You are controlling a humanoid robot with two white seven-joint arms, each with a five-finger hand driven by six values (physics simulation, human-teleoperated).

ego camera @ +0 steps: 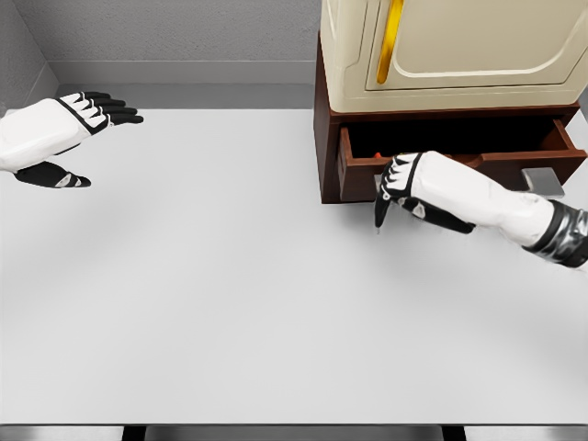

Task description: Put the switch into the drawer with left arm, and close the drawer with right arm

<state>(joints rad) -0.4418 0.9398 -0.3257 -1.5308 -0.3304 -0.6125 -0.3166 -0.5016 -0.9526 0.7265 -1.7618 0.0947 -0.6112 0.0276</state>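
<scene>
I read this as the second half of the job: my left hand sits far off from the cabinet at the left edge, fingers spread and straight, thumb hanging below them, holding nothing. The switch itself I can't confirm; there is only a tiny orange-red speck just above my right fingertips, inside the dark drawer cavity, too small to call, so I judge the placing done but can't verify it. The drawer is not yet closed, pulled out toward me with its reddish-brown front panel just behind my right fingers. My right hand is at that front, fingers together and pointing down over the panel edge, gripping nothing that I can see; whether they press on the wood or hover I cannot tell. Left to do: push the drawer in. Materials: drawer and base look like smooth dark wood, boxy with flat walls; a flat grey metal handle tab shows past my right wrist. Above the fingers sits a cream glossy appliance body with rounded panel lines and a yellow vertical bar handle. The table is matte white, flat. The hands are hard white shells with black joints.
</scene>
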